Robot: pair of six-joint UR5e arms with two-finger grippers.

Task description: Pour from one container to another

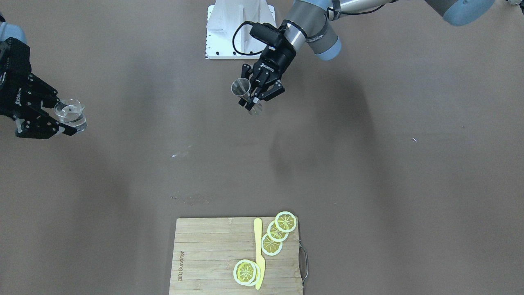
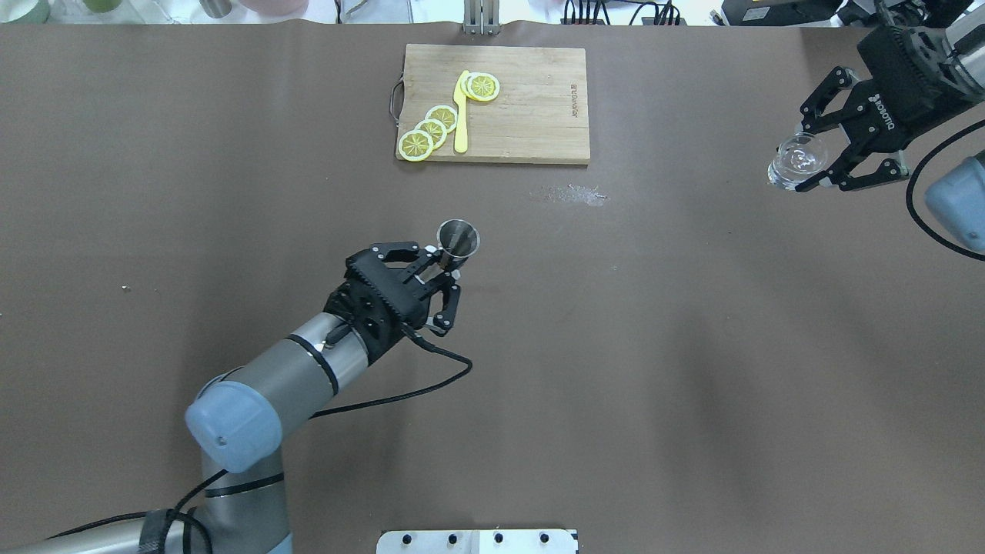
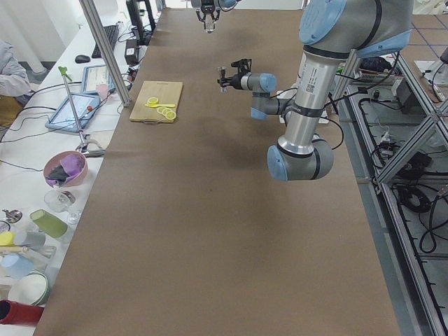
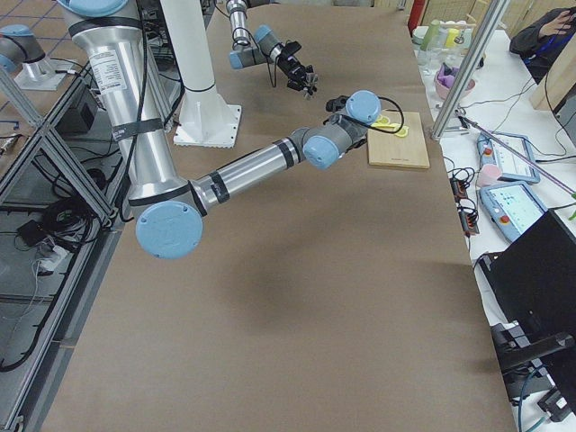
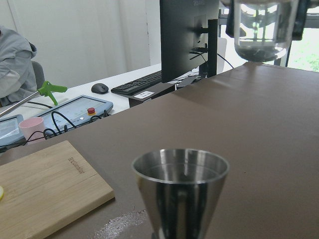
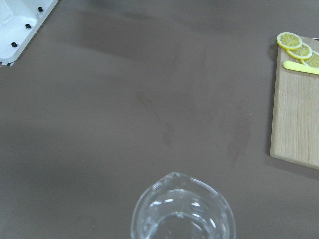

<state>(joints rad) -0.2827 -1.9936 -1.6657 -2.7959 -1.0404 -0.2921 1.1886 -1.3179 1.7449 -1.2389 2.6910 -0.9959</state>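
Aloft, jigger (image 2: 458, 238) in pinch of left gripper (image 2: 443, 267), tumbler (image 2: 794, 161) in clasp of right gripper (image 2: 808, 159); contents unclear.

Between the jigger (image 2: 458, 237) over the middle of the table (image 2: 692, 346) and the glass (image 2: 796, 160) near its right end I see only bare brown surface, wide enough for a gripper. The one obstacle is the cutting board (image 2: 523, 104) at the far edge, with lemon slices (image 2: 431, 131) and a yellow knife (image 2: 461, 115) on it.
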